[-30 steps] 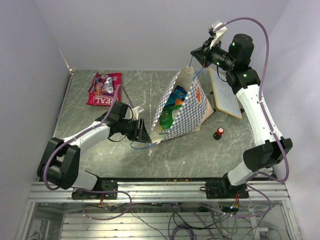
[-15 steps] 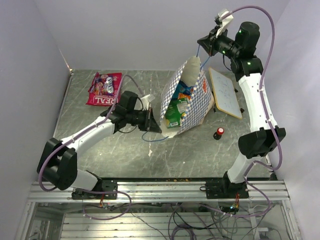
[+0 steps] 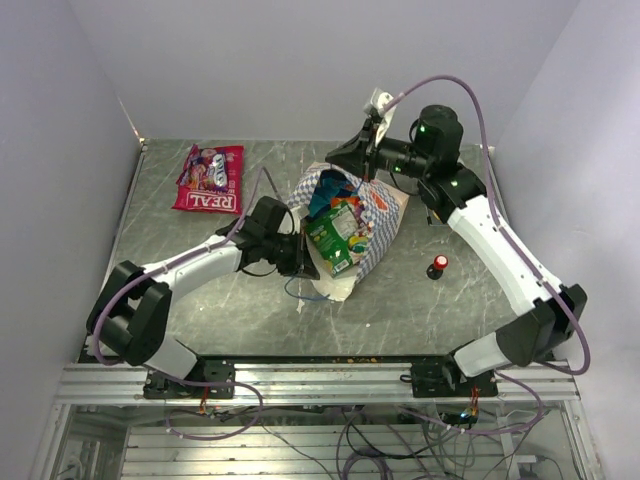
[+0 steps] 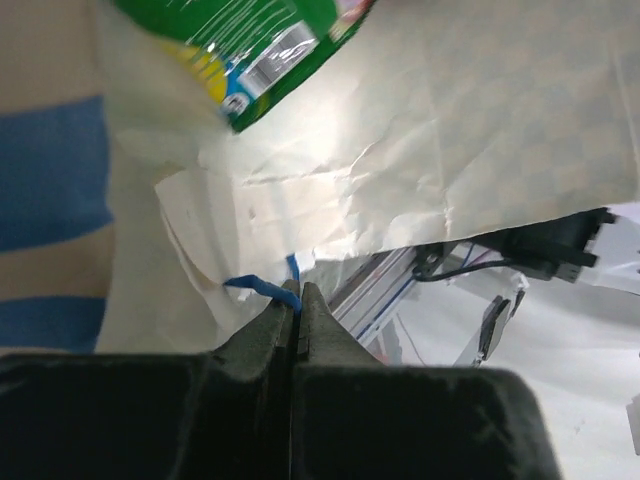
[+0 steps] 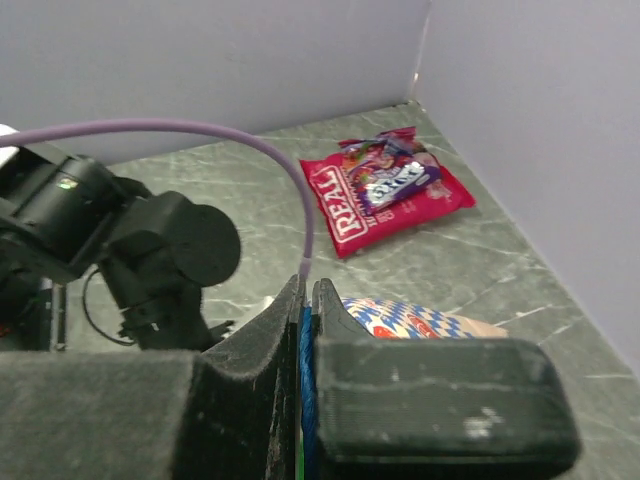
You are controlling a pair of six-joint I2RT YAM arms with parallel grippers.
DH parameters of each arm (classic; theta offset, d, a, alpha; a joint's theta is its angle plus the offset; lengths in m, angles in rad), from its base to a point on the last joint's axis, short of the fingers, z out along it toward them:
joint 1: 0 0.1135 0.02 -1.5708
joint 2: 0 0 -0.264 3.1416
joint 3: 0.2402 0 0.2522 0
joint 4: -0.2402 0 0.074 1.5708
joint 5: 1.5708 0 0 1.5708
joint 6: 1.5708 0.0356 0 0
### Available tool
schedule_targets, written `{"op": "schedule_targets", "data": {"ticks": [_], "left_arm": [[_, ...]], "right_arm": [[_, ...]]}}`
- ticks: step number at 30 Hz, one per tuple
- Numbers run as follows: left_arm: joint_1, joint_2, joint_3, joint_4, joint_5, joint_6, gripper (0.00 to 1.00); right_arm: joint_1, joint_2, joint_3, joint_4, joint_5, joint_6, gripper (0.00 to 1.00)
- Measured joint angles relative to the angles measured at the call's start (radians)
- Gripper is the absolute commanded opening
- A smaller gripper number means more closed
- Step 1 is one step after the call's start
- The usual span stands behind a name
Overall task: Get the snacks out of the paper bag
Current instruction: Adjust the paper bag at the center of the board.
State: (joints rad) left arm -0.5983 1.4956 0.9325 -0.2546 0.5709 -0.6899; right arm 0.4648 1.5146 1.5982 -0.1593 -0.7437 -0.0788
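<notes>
The blue-and-white checkered paper bag stands mid-table, its mouth open upward and toward me. Snacks show inside it: a green packet and blue and orange ones behind. My left gripper is shut on the near blue cord handle, at the bag's near rim, under the green packet. My right gripper is shut on the far blue cord handle, above the bag's far rim. The red "REAL" packet lies on the table at the far left; it also shows in the right wrist view.
A small red-and-black knob stands on the table right of the bag. Grey walls close the table on the left, back and right. The left arm stretches to the bag's near rim.
My right gripper has swung left and down with its handle. The bag has sunk lower and tipped its mouth toward the camera. My left gripper closed on its handle and shifted slightly.
</notes>
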Motion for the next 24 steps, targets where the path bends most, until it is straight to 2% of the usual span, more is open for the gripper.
{"op": "schedule_targets", "data": {"ticks": [3,5,9,12,14,18,21,24], "left_arm": [[-0.002,-0.017,-0.029,-0.046,-0.035,0.001,0.17],[-0.003,-0.047,-0.039,-0.08,-0.061,0.003,0.31],[-0.003,-0.142,-0.05,-0.146,-0.123,0.013,0.49],[-0.01,-0.232,-0.05,-0.2,-0.18,0.027,0.71],[-0.025,-0.295,-0.046,-0.229,-0.214,0.039,0.78],[-0.116,-0.386,0.012,-0.266,-0.306,0.089,0.75],[-0.235,-0.385,0.076,-0.26,-0.403,0.137,0.61],[-0.357,-0.323,0.137,-0.233,-0.521,0.194,0.37]], "right_arm": [[0.018,-0.06,-0.078,0.039,0.002,0.04,0.0],[0.02,-0.067,-0.084,0.049,0.014,0.058,0.0],[0.018,-0.063,-0.063,0.037,0.061,0.063,0.0],[0.016,-0.06,-0.031,0.019,0.096,0.06,0.0],[0.012,-0.059,-0.016,0.008,0.134,0.068,0.0],[0.005,-0.04,0.02,-0.028,0.191,0.087,0.0],[0.006,-0.03,0.027,-0.037,0.204,0.099,0.0],[0.006,-0.029,0.028,-0.043,0.213,0.109,0.0]]}}
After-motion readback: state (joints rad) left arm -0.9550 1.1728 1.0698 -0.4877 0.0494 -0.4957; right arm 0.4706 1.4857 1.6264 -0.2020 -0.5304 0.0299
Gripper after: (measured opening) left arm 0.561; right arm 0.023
